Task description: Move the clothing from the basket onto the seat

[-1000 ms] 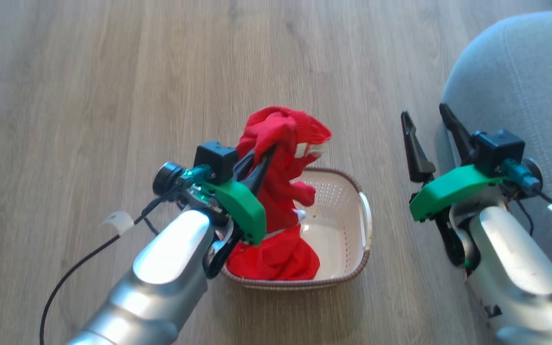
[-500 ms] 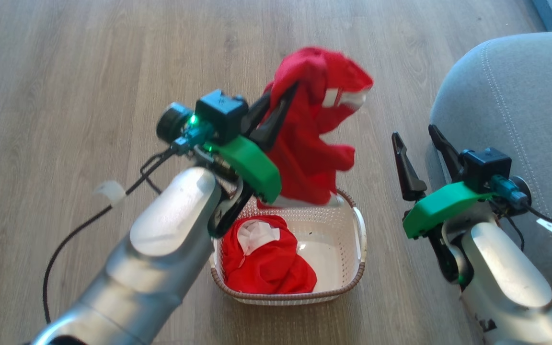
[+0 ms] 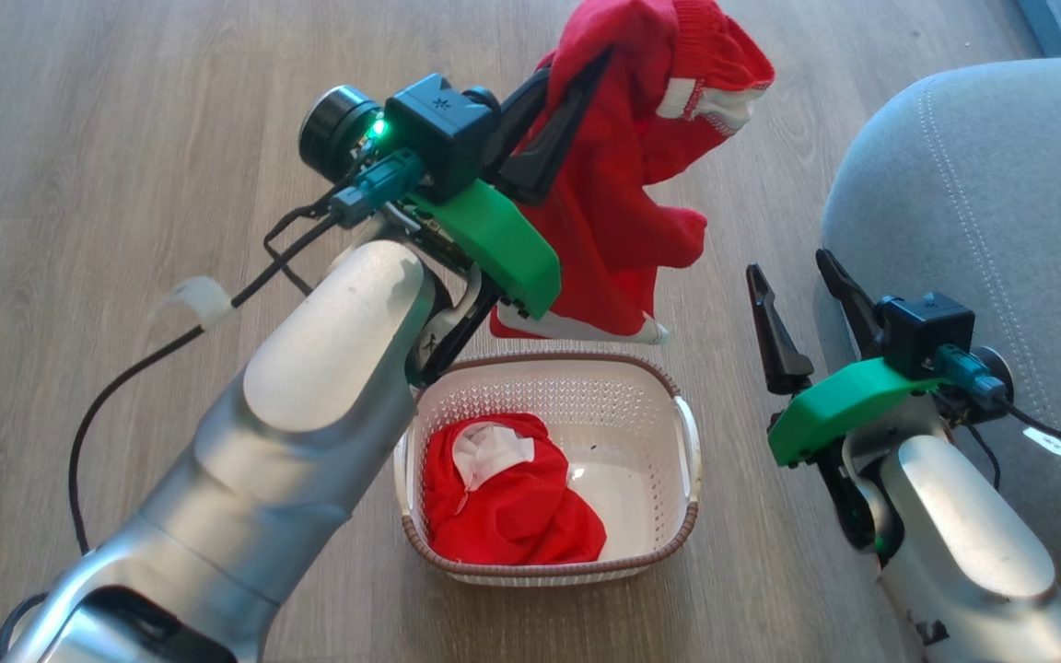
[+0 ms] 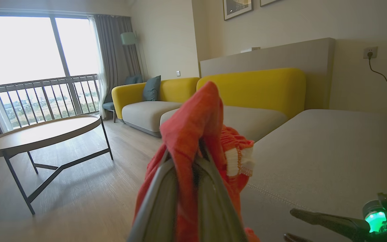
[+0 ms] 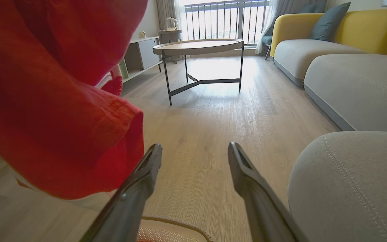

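Lifted further since half a second ago, the left hand [image 3: 597, 66] now carries its red garment [image 3: 623, 212] higher in the head view. The white-trimmed hem, which then overlapped the far rim of the basket [image 3: 586, 391], now hangs clear above it. This hand's two long fingers are pressed together on a fold of the cloth, which drapes over and below them. The left wrist view shows the same pinch: fabric bunched between and over the fingers [image 4: 160, 201], with a ribbed white cuff at its right side.

The right hand [image 3: 787, 262] has hardly shifted. Its fingers are spread wide with nothing between them, and it sits just beside the rounded corner of the grey seat [image 3: 982, 184], to the right of the basket. In its own wrist view the lifted garment fills the upper left, the brown rim of the basket shows at the bottom edge, and the seat's double stitching runs along the right.

A second red garment [image 3: 512, 516] lies crumpled in the left half of the basket with a white lining patch facing up. The basket stands on the wooden floor [image 3: 125, 138] between the two arms, apart from the seat. The held garment hangs over the floor and is not yet on the seat
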You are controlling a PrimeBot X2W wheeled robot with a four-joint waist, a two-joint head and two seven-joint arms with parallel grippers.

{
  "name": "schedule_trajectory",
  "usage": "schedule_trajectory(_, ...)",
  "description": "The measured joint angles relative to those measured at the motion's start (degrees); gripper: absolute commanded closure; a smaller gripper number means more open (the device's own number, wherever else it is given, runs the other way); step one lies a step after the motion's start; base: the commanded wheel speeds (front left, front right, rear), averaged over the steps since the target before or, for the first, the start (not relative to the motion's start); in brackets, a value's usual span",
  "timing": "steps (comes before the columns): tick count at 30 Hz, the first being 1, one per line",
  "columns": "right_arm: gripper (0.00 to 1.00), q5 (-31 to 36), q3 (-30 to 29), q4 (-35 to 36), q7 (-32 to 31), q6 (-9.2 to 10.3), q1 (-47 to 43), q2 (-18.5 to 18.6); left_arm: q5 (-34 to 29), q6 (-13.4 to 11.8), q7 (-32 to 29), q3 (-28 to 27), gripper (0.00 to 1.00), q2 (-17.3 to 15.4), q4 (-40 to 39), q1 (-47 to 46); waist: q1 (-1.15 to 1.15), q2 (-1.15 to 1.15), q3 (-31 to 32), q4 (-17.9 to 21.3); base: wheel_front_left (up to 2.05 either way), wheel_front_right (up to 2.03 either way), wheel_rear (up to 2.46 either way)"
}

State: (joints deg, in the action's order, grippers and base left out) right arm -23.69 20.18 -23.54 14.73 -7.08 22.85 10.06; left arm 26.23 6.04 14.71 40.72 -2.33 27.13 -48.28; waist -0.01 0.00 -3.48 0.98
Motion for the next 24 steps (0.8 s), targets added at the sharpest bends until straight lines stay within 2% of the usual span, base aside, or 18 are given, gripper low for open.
schedule_trajectory(4, 0.00, -0.5, 0.6, 2.3, 0.0, 0.00, 0.0, -0.3, 0.0, 0.0, 0.0, 0.8, 1.00, 0.0, 0.0, -0.1, 0.00, 0.00, -0.1, 0.3, 0.00, 0.00, 0.00)
schedule_trajectory(8, 0.00, -0.6, 2.5, 7.6, 0.0, 0.00, 0.2, -0.4, 0.0, 0.0, 0.0, 1.2, 1.00, 0.0, 0.0, 0.0, 0.00, 0.00, -0.2, 0.4, 0.00, 0.00, 0.00)
schedule_trajectory(12, 0.00, -2.1, 8.2, 11.5, 0.0, 0.00, 1.1, -0.1, 0.6, 0.0, 0.0, 1.8, 1.00, 0.0, 0.0, 0.2, 0.00, 0.00, -0.5, 0.2, 0.00, 0.00, 0.00)
schedule_trajectory(24, 0.00, -1.4, 16.3, 5.7, 0.0, 0.00, 9.6, 0.1, 3.8, -0.8, 0.0, 6.8, 1.00, 0.0, -2.6, 0.4, 0.00, -0.01, -0.7, -1.8, 0.00, 0.00, 0.00)
